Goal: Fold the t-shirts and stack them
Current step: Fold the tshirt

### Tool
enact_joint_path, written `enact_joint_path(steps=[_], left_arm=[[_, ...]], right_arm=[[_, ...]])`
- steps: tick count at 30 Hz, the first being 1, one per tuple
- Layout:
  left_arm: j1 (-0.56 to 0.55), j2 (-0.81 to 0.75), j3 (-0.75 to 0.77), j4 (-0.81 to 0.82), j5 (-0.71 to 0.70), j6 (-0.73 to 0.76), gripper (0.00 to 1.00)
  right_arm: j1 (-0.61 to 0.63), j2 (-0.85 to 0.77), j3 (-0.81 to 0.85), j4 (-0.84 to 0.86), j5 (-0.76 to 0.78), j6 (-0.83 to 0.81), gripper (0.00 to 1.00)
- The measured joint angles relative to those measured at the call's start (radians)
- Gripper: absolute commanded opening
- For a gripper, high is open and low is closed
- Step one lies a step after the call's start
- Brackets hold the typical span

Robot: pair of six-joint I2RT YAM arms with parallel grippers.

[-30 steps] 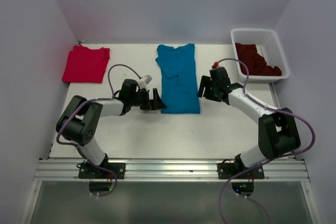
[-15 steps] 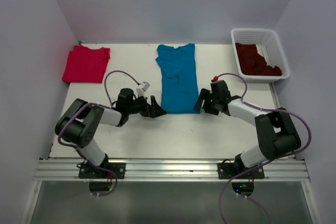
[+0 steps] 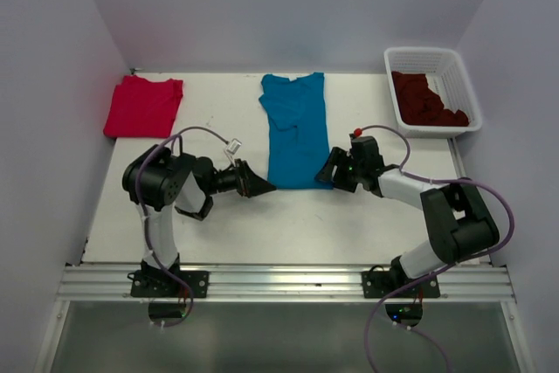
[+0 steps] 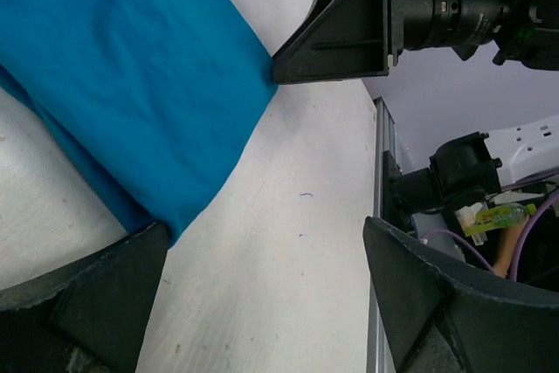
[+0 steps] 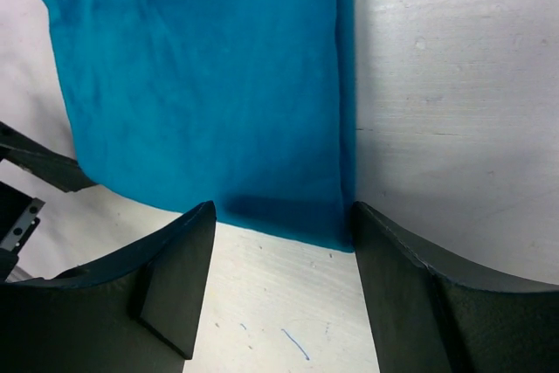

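Note:
A teal blue t-shirt (image 3: 297, 133) lies folded lengthwise in the middle of the table, collar at the far end. My left gripper (image 3: 259, 186) is open, low at the shirt's near left corner (image 4: 188, 207); the cloth edge reaches one finger (image 4: 96, 290). My right gripper (image 3: 327, 176) is open at the near right corner (image 5: 327, 229), its jaws straddling the hem. A folded bright red t-shirt (image 3: 142, 106) rests at the far left. Dark maroon t-shirts (image 3: 428, 100) fill the basket.
The white lattice basket (image 3: 456, 70) stands at the far right. The table's near edge has a metal rail (image 3: 288, 281). White walls close in on three sides. In the left wrist view the right gripper (image 4: 341, 37) shows across the hem.
The right gripper has dropped down and both have drawn back toward the near edge, from beside the shirt's lower half to its two near corners. The left arm has folded in tighter.

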Motion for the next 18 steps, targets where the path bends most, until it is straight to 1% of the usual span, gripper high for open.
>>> enact_joint_path(steps=[1, 2, 5, 7, 8, 10, 11, 12, 16, 18], left_arm=[[0.0, 0.008, 0.0, 0.017, 0.003, -0.007, 0.9], [0.0, 0.015, 0.003, 0.021, 0.003, -0.013, 0.86], [0.003, 0.04, 0.017, 0.034, 0.005, -0.029, 0.77], [0.004, 0.058, 0.031, 0.033, 0.008, -0.036, 0.68], [0.003, 0.064, 0.039, 0.026, 0.006, -0.039, 0.66], [0.004, 0.065, 0.052, -0.009, 0.004, -0.04, 0.71], [0.003, 0.049, 0.055, -0.047, -0.003, -0.034, 0.72], [0.001, 0.027, 0.058, -0.093, -0.016, -0.02, 0.76], [-0.011, -0.1, 0.061, -0.333, -0.102, 0.074, 0.86], [-0.011, -0.161, 0.064, -0.455, -0.152, 0.117, 0.88]], right_arm=[[0.0, 0.0, -0.006, 0.011, -0.005, 0.007, 0.67], [0.0, 0.0, -0.012, 0.021, -0.01, 0.012, 0.66], [-0.001, 0.0, -0.027, 0.05, -0.024, 0.028, 0.65], [-0.001, 0.0, -0.032, 0.059, -0.029, 0.032, 0.64], [-0.001, 0.0, -0.033, 0.062, -0.029, 0.036, 0.64], [-0.001, 0.0, -0.035, 0.064, -0.03, 0.038, 0.64], [-0.001, -0.001, -0.035, 0.064, -0.03, 0.039, 0.64], [-0.001, -0.002, -0.035, 0.064, -0.029, 0.039, 0.64], [-0.001, -0.006, -0.039, 0.063, -0.029, 0.039, 0.64], [-0.001, -0.007, -0.04, 0.062, -0.029, 0.039, 0.64]])
